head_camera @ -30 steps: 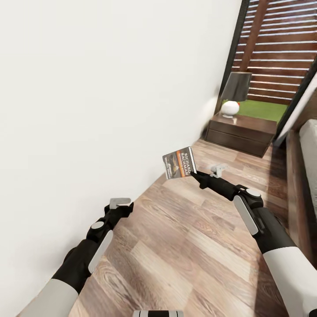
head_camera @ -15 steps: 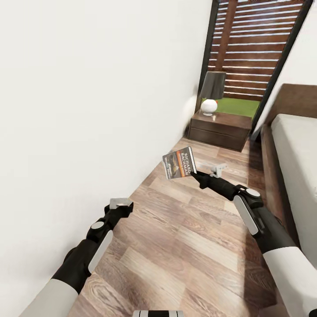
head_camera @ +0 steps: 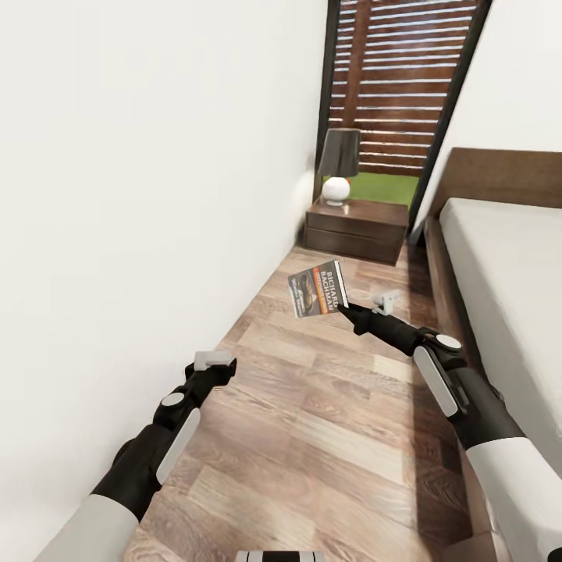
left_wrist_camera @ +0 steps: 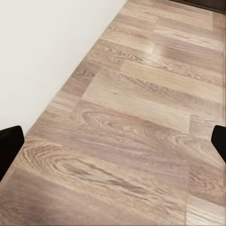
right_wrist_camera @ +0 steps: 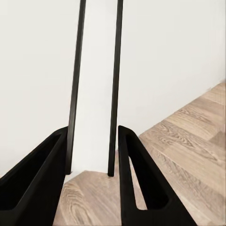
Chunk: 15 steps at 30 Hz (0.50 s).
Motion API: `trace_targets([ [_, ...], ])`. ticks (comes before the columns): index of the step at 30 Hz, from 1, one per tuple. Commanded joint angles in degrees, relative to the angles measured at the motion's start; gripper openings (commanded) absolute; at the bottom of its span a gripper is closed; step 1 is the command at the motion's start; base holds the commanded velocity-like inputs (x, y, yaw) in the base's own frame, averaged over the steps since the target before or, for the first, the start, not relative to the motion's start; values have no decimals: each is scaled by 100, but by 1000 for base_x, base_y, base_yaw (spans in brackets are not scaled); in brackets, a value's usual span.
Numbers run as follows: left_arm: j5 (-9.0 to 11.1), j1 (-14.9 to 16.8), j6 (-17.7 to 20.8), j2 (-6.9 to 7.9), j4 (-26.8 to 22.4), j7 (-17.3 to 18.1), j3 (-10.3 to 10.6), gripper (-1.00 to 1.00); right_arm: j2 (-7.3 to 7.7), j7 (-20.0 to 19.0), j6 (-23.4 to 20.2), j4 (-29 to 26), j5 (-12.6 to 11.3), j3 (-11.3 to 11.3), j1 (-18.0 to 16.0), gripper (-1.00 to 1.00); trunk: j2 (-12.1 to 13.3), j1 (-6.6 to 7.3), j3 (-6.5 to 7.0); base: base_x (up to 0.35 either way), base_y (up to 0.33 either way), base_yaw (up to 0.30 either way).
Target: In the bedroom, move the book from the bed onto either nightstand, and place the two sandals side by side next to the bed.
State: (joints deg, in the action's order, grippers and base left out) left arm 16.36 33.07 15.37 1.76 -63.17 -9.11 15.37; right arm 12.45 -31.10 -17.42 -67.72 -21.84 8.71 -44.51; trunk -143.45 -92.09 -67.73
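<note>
Basically holding the book [head_camera: 318, 289] upright in the right claw [head_camera: 343, 306], pinched at its lower edge, out over the floor. Nightstand [head_camera: 355, 228] dead ahead of that claw, well apart, left of the bed [head_camera: 499, 250]. Left claw [head_camera: 212, 361] wide, empty, no nearer.

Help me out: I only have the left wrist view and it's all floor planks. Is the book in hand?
Observer: Yes, the right gripper is shut on the book, cover facing the head camera.
Operator: Where's a nightstand?
Observer: The nightstand stands ahead, to the left of the bed.
Operator: Anything on it?
Observer: A lamp stands toward its left side.
</note>
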Motion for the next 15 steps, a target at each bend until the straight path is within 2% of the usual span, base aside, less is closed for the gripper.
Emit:
trace_targets([
  [1,60,2,21,9,-11,-57,25,100,3,8,-51,-5,-75,6,-5,-100,-2,-2,2,319,21,-219],
  [10,60,3,19,9,-11,-59,24,100,3,8,-51,-5,-58,8,-5,-100,-2,-2,68,311,5,-187],
  [15,60,2,19,9,-21,-56,27,100,3,14,-51,-5,-58,8,-5,-100,-2,-2,113,94,0,-47],
])
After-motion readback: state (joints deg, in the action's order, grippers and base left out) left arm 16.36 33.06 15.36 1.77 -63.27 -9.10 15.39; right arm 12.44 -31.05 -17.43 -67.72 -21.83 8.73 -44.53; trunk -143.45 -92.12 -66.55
